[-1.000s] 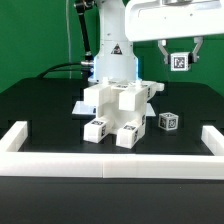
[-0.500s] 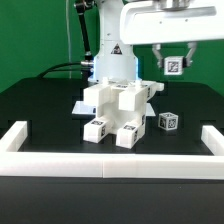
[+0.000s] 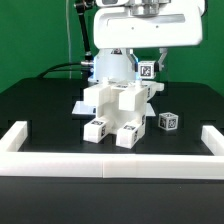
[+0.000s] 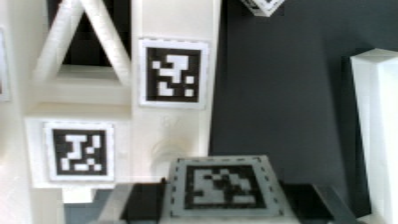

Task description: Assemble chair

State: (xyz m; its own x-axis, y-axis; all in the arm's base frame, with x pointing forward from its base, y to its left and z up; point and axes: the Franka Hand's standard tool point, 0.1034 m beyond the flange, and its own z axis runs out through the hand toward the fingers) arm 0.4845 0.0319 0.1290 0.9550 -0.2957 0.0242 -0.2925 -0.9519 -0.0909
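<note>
Okay, my tool (image 3: 147, 73) pinches a tagged block (image 3: 147, 70), hanging above the worktop (image 3: 40, 110) at 1 o'clock of the partly built chair (image 3: 113, 104), which stands mid-worktop. Loose tagged cube (image 3: 167, 121) lies at the chair's 4 o'clock, apart from it.

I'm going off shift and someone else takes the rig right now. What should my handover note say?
Partly built chair: stands on the table, several blocky pieces joined.
Gripper: shut on a small tagged part, held in the air just above the chair.
Loose tagged cube: on the table at the exterior view's right of the chair, apart from it.
Done: main body together. Left, likely: fit the held part, then the cube.
</note>
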